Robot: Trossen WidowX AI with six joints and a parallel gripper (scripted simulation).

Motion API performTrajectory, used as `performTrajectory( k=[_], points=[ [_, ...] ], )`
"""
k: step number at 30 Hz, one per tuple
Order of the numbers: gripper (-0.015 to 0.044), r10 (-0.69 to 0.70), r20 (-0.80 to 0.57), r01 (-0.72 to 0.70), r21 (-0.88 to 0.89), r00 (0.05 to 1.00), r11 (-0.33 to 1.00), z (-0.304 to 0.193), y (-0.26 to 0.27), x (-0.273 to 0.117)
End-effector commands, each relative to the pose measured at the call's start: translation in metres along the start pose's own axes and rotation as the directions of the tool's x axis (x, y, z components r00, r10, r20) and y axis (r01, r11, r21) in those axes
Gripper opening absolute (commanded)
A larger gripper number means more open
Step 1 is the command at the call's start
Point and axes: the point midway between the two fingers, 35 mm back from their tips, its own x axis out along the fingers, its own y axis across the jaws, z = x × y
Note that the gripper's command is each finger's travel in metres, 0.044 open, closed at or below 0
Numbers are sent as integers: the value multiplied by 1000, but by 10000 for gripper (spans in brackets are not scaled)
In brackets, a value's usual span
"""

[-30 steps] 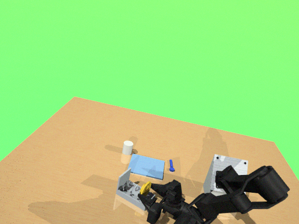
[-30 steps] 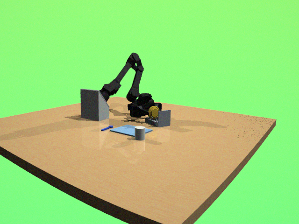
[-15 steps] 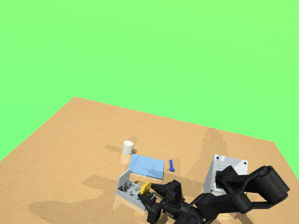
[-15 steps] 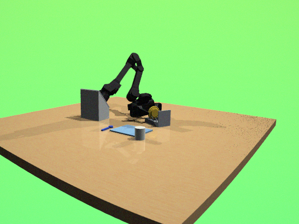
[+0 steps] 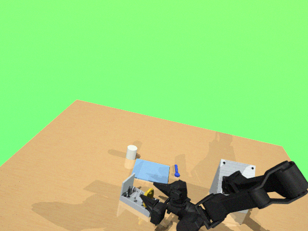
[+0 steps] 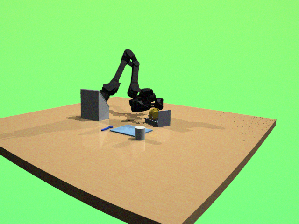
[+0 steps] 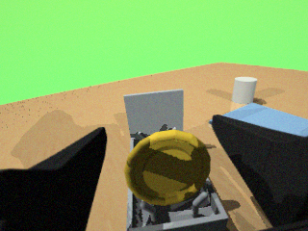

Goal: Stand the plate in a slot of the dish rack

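The yellow plate [image 5: 149,192] [image 6: 153,114] [image 7: 168,168] stands on edge in the grey dish rack [image 5: 135,206] [image 6: 164,118] [image 7: 155,112], towards the end away from the tall panel. Its lower edge is among the rails; the exact slot and any small lean are hard to tell. My gripper [image 5: 147,189] [image 6: 152,105] [image 7: 160,126] is open and empty. Its fingers are wide apart on either side of the plate, with gaps on both sides in the wrist view. In the top view a finger hides part of the rack and the plate's lower edge.
A light blue mat [image 5: 152,171] [image 6: 126,129] [image 7: 269,118] lies beside the rack. A white cylinder [image 5: 131,152] [image 6: 139,133] [image 7: 244,89] stands near the mat's corner. A blue spoon-like object [image 5: 176,170] [image 6: 107,128] lies on the mat's other side, towards the arm's base.
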Motion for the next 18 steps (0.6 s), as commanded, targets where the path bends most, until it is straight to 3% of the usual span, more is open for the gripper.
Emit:
performTrajectory(
  k=[1, 8, 13, 18],
  points=[
    [400, -2, 3, 2, 3, 1000, 1000, 32, 2, 1],
    [400, 18, 26, -18, -7, 999, 1000, 88, 4, 0],
    [400, 17, 26, -16, -12, 1000, 1000, 90, 3, 0],
    [400, -59, -16, 56, -133, 998, 990, 90, -5, 11]
  ],
)
